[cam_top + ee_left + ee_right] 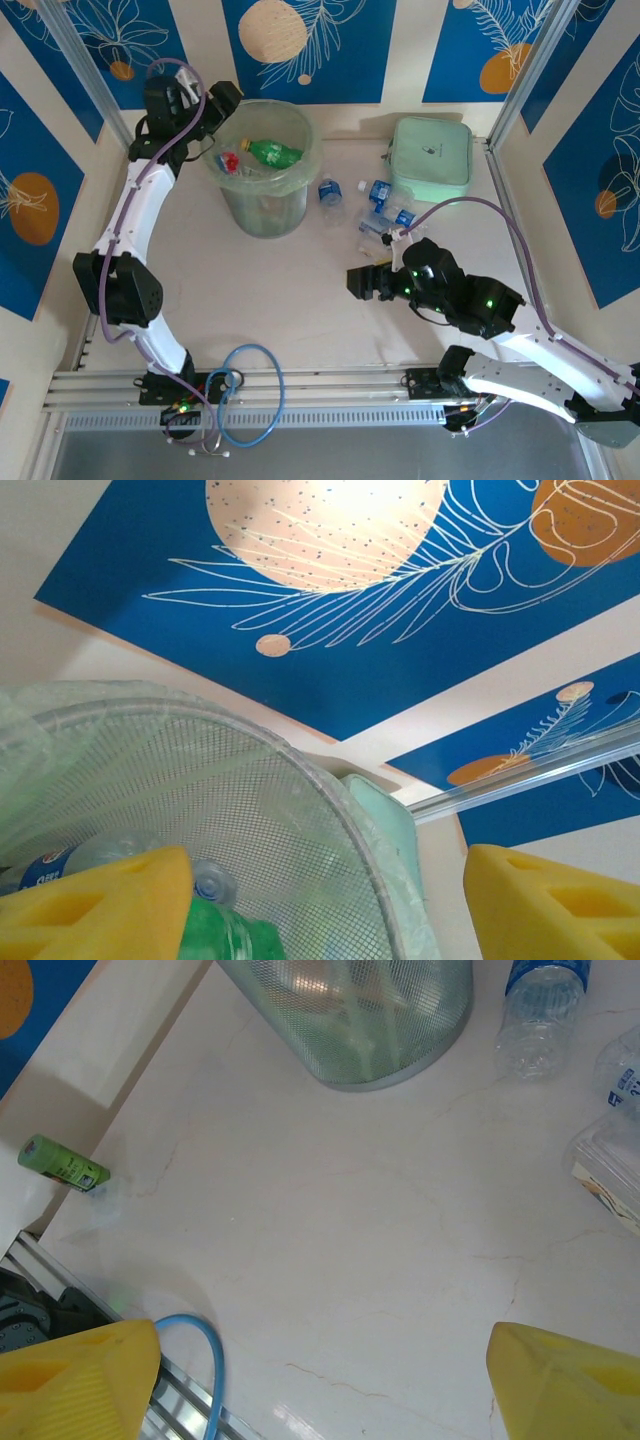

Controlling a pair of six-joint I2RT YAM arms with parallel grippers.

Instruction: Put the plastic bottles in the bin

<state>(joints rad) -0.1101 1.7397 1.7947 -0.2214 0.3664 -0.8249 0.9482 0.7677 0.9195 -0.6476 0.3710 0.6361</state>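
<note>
Left hand [214,112] sits at the far-left rim of the bin [265,215], up over the opening. On my left wrist view the yellow fingers [95,905] stand wide apart with nothing between them: released, holding nothing. Just below it, inside the bin, are a green bottle [220,935] and a clear bottle with a blue label [65,862], both partly hidden behind the near finger. From the top view, the green bottle lies across the top of the pile, with something red beside it. The bin has a mesh wall and a thin liner, and stands upright at the far left-centre of the counter [250,300].

Right hand [360,282] is well above the counter, right of centre, pointing left, well apart from the bin. Right wrist view: its fingers [80,1385] are spread with bare counter between them, gripping nothing.

Bottles not yet in:
- one clear blue-label bottle [331,192] lying just right of the bin
- a cluster of loose bottles [385,212] between that one and the mint green case [432,158], beyond the right hand. They overlap, so I can't count them.

A small green labelled cylinder [62,1162] lies at the counter's edge in the right wrist view; can't tell what it is. A blue cable loop [252,395] lies over the near rail between the arm bases.
</note>
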